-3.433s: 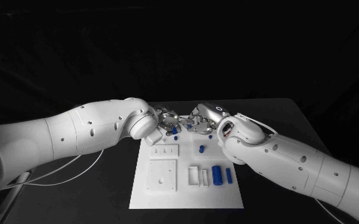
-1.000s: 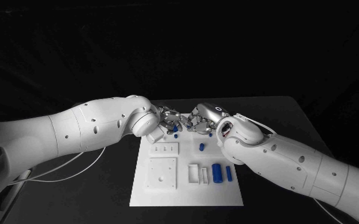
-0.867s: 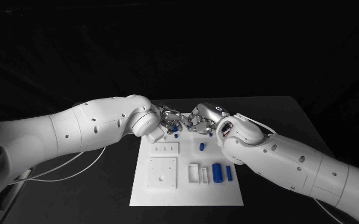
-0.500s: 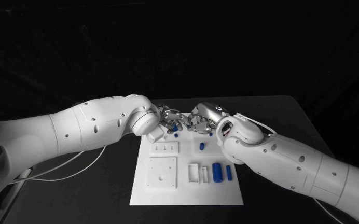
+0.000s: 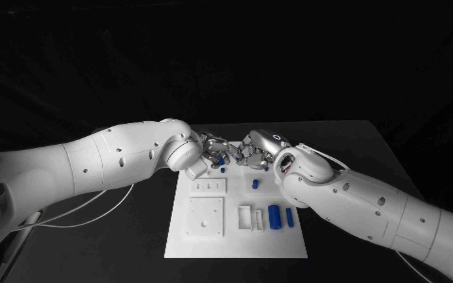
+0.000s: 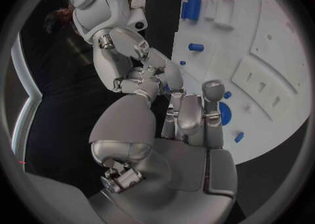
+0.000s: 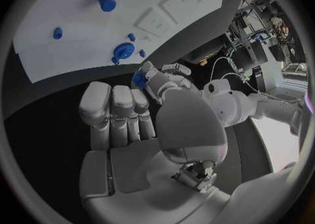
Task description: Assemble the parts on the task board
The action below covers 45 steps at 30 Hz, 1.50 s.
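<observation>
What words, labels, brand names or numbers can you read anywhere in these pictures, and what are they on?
None can be read.
The white board, the blue parts and both white arms carry no visible lettering.
Equipment in the room behind, seen in the right wrist view, is too small and blurred to show any text.

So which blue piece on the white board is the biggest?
The thick blue cylinder at the board's near edge, by the right arm; a thinner blue piece lies beside it.

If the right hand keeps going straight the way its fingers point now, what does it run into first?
Most likely the left hand, which sits just beyond the right hand's fingertips and pinches a small blue part. The task board lies past that. Depth is unclear, so the gap between the hands is hard to judge.
</observation>
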Each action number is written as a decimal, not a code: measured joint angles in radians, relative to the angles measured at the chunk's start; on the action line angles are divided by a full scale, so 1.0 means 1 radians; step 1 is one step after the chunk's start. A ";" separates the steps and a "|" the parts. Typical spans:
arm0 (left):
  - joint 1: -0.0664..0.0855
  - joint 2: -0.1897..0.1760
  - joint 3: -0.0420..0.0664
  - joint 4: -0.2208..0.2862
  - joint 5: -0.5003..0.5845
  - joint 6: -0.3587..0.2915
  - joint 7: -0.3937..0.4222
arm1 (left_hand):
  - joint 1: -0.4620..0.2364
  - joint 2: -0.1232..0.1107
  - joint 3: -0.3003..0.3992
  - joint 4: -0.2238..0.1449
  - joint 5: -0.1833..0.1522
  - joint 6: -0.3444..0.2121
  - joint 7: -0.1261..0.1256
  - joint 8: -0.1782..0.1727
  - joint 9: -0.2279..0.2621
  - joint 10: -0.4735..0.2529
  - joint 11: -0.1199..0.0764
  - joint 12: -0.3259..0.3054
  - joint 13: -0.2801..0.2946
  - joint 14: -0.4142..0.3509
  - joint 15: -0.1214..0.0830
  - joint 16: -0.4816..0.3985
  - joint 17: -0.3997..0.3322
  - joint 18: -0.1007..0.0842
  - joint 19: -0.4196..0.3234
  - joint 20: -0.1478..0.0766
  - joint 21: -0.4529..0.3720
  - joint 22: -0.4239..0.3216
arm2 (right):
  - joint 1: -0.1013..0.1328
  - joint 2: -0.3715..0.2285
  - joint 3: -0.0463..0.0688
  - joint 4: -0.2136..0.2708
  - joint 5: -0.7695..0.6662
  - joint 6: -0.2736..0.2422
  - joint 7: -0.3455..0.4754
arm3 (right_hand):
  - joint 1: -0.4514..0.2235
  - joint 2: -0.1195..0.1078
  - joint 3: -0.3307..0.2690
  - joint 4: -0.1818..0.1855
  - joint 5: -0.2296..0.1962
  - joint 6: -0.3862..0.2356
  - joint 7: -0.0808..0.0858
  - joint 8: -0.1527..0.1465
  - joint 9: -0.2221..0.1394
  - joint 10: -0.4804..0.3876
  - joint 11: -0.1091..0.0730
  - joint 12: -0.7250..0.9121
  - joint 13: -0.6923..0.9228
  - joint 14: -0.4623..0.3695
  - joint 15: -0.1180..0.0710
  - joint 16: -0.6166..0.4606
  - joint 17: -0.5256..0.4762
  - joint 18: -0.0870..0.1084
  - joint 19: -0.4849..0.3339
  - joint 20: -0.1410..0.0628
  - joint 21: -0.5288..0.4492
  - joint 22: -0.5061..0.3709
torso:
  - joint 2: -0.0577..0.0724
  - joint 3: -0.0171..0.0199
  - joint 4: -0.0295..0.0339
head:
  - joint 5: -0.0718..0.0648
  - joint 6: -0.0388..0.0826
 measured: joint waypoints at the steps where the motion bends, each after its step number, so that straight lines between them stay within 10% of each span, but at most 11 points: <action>1: 0.000 0.000 0.000 0.000 0.000 0.000 0.000 | 0.002 -0.002 0.000 0.000 0.000 0.000 0.000 0.000 0.000 0.000 0.000 0.004 -0.002 0.000 0.000 0.001 0.000 0.000 0.000 0.000 0.000 0.000 | 0.000 0.000 0.000 0.000 0.000 -0.001 0.001 | 0.000 0.000 0.000 0.000 0.000 0.000 0.000 0.000 0.000 0.000 0.000 0.000 0.000 0.000 0.000 0.000 0.000 0.000 0.000 0.000 0.000 0.000 | 0.000 0.0000 -0.0001 | 0.000 0.000; 9: -0.001 0.001 0.000 0.000 -0.005 -0.010 0.008 | 0.001 -0.009 0.000 0.000 0.000 0.001 0.001 0.002 0.000 0.000 -0.005 0.031 -0.020 0.000 0.000 0.009 0.005 0.000 0.000 0.000 -0.006 0.008 | -0.003 -0.005 -0.001 -0.003 0.006 -0.014 0.006 | -0.031 -0.030 -0.021 0.041 0.016 -0.048 0.002 0.016 0.003 -0.019 0.014 -0.035 -0.023 -0.002 0.002 -0.031 -0.022 0.000 0.000 0.000 -0.038 0.000 | 0.000 0.0001 -0.0014 | 0.003 -0.003; 16: 0.000 -0.001 0.001 -0.001 -0.015 -0.028 0.016 | 0.000 -0.015 0.000 0.000 0.000 0.001 0.001 0.002 0.000 -0.002 -0.009 0.044 -0.034 0.000 0.000 0.013 0.009 0.000 0.003 -0.004 -0.012 0.014 | -0.008 -0.017 -0.002 -0.010 0.026 -0.041 0.018 | 0.008 -0.113 -0.218 0.186 0.056 -0.326 0.053 0.003 -0.008 -0.105 0.046 -0.124 -0.134 -0.033 0.032 -0.089 -0.084 -0.001 0.000 0.025 -0.181 0.001 | 0.000 -0.0004 -0.0018 | 0.003 -0.003; 22: 0.000 -0.004 0.001 -0.002 -0.025 -0.037 0.017 | -0.001 -0.015 0.003 0.003 0.000 0.001 0.001 0.001 0.000 -0.003 -0.010 0.056 -0.044 0.002 -0.002 0.017 0.014 0.000 0.007 0.000 -0.016 0.020 | -0.016 -0.036 -0.002 -0.003 0.043 -0.079 0.032 | 0.061 -0.151 -0.265 0.285 0.072 -0.404 0.059 0.002 -0.010 -0.144 0.054 -0.111 -0.221 -0.039 0.038 -0.095 -0.110 0.010 0.002 0.030 -0.237 0.001 | 0.000 -0.0003 -0.0012 | 0.003 -0.003; 34: 0.000 -0.017 -0.007 -0.009 -0.047 -0.034 0.007 | -0.003 -0.018 0.006 0.006 0.016 0.001 0.001 -0.002 0.000 -0.003 -0.010 0.076 -0.091 0.002 -0.002 0.025 0.018 0.000 0.007 0.000 -0.024 0.030 | -0.032 -0.102 0.002 0.032 0.065 -0.133 0.055 | 0.070 -0.152 -0.264 0.286 0.097 -0.402 0.058 0.002 -0.011 -0.149 0.051 -0.108 -0.250 -0.042 0.041 -0.102 -0.126 0.011 0.002 0.030 -0.254 0.001 | -0.001 0.0008 -0.0012 | 0.011 -0.006; 38: 0.000 -0.028 -0.017 -0.010 -0.057 -0.028 -0.005 | -0.010 -0.019 0.007 0.007 0.016 0.001 0.001 -0.002 0.001 0.001 -0.013 0.090 -0.098 0.002 -0.002 0.032 0.026 0.000 0.009 0.002 -0.028 0.036 | -0.036 -0.142 0.024 0.057 0.078 -0.139 0.062 | 0.068 -0.150 -0.249 0.263 0.109 -0.384 0.058 0.002 -0.011 -0.151 0.049 -0.104 -0.264 -0.046 0.037 -0.108 -0.135 0.011 0.002 0.030 -0.266 0.001 | -0.002 0.0013 -0.0018 | 0.016 -0.010; 45: 0.001 -0.043 -0.039 -0.012 -0.092 -0.007 -0.034 | -0.068 -0.020 0.083 -0.013 0.016 0.001 0.001 0.002 0.030 0.001 -0.013 0.118 -0.144 0.002 -0.002 0.040 0.033 0.000 0.010 0.011 -0.041 0.041 | -0.040 -0.210 0.098 0.100 0.153 -0.137 0.072 | 0.053 -0.127 -0.236 0.244 0.120 -0.367 0.054 0.002 -0.011 -0.156 0.051 -0.104 -0.273 -0.046 0.037 -0.110 -0.139 0.010 0.002 0.030 -0.274 0.001 | -0.007 0.0013 -0.0050 | 0.027 -0.023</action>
